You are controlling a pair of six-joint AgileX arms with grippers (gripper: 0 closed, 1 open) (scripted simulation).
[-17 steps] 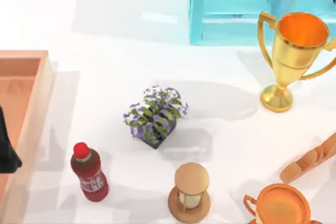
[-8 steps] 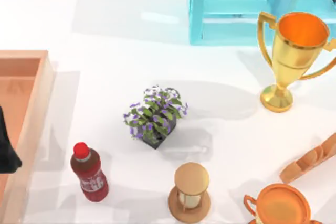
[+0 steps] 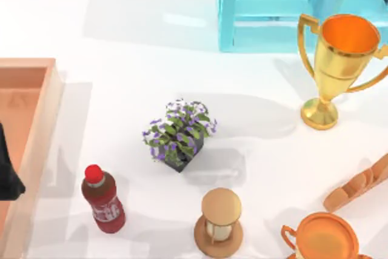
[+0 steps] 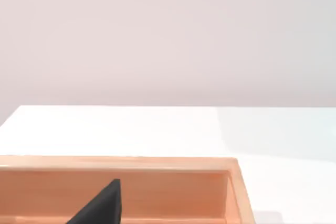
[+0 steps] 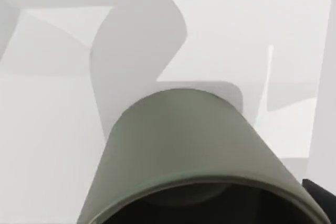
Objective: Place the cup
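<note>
- The cup, grey-green, shows close up in the right wrist view, its rim toward the camera and pale counter beyond it; it looks carried by the right arm, though that is a judgement.
- Right jaws: I cannot tell how far open they are or whether they clasp the cup (only a dark sliver sits at the frame's corner).
- The left arm is parked at the top view's left edge, over the wooden tray; whether its jaws are open cannot be told either.
- The top view shows a crowded counter: a potted plant in the middle, a red bottle to its lower left, an hourglass below it, a gold trophy at the right, a blue rack behind it, bread and an orange pot at the lower right.
- Risk: the cup blocks much of the wrist camera's sight, so a descent could land on or clip a neighbour such as the pot or bread.
- Risk: let go while tilted or too high, the cup would likely tip and roll.
- Risk: where it should go is not evident, so a misplaced drop is possible.
</note>
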